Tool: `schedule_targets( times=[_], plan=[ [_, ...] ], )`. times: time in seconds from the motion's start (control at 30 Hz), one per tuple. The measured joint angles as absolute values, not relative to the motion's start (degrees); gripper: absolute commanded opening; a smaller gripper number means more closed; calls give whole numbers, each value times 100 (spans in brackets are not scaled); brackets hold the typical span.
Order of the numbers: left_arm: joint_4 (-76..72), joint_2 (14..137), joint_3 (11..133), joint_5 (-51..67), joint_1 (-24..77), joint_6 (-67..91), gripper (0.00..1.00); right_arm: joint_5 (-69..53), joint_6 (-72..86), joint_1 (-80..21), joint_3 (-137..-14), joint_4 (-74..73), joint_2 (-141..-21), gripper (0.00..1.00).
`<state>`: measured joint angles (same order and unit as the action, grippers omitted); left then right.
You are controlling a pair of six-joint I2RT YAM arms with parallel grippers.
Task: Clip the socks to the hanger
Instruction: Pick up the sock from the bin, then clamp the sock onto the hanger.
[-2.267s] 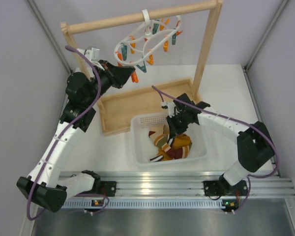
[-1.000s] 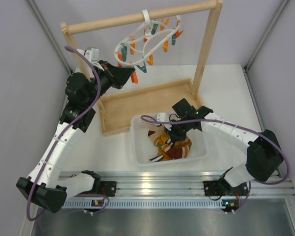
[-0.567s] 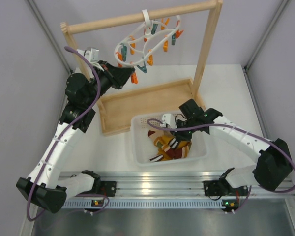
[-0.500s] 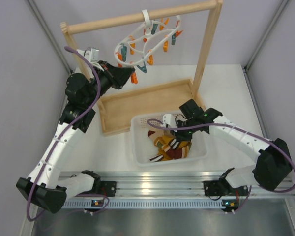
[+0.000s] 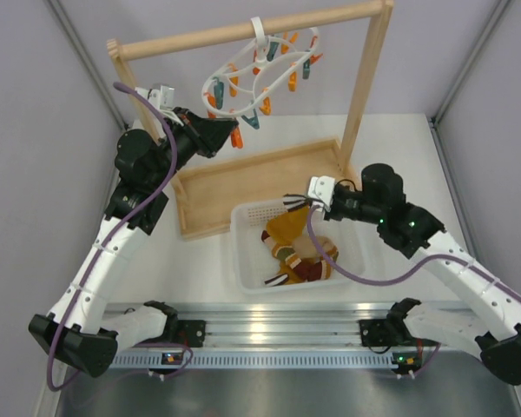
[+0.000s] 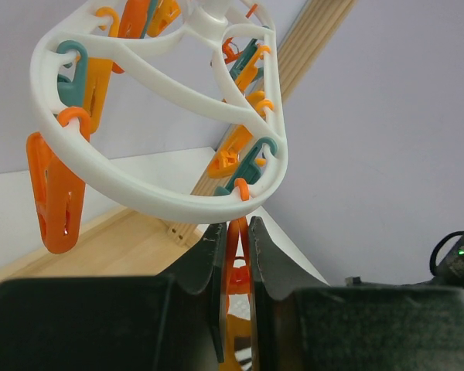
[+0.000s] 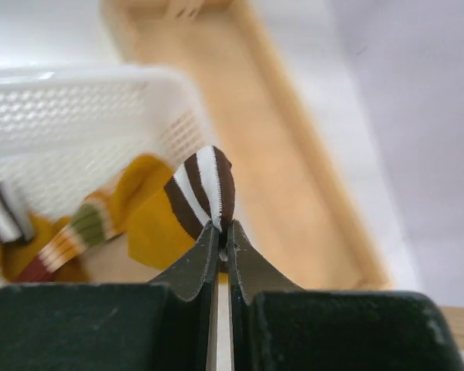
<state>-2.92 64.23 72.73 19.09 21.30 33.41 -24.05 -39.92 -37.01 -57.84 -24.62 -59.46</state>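
right arm has risen from the white basket [image 5: 237, 256], frame centre | right jaws pinched shut on striped cuff [image 7: 205, 185] of mustard sock [image 5: 286, 228] | left jaws clamped on orange peg [image 6: 233, 256] of hanger [image 6: 147, 195], upper left | sock light, limp, dangles; cuff hem is best hold

Wooden rail frame [image 5: 182, 41], wooden tray [image 5: 243, 178], white basket [image 5: 240, 248].

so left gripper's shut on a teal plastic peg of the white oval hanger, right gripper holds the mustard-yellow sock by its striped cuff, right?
No: the plastic peg in the left gripper is orange, not teal; the left wrist view shows it. The rest stands.
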Motion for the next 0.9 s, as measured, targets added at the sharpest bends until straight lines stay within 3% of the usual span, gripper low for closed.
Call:
schedule_targets(
  times=[0.17,0.53,0.77,0.9],
  plan=[
    [-285,6423,7273,1979,2126,3402,0,-2075,-4716,-3885,-5581,-735,-5693,0],
    [-242,6442,7321,2639,2060,3461,0,-2296,-7529,-4110,-3717,2644,-5811,0],
    [-86,6543,7422,2674,2040,3465,0,-2751,-8803,-4121,-3697,4589,-6606,0],
    [89,6593,7566,2558,2040,3461,0,-2882,-9271,-4193,-3837,4882,-7006,0]
  ],
)
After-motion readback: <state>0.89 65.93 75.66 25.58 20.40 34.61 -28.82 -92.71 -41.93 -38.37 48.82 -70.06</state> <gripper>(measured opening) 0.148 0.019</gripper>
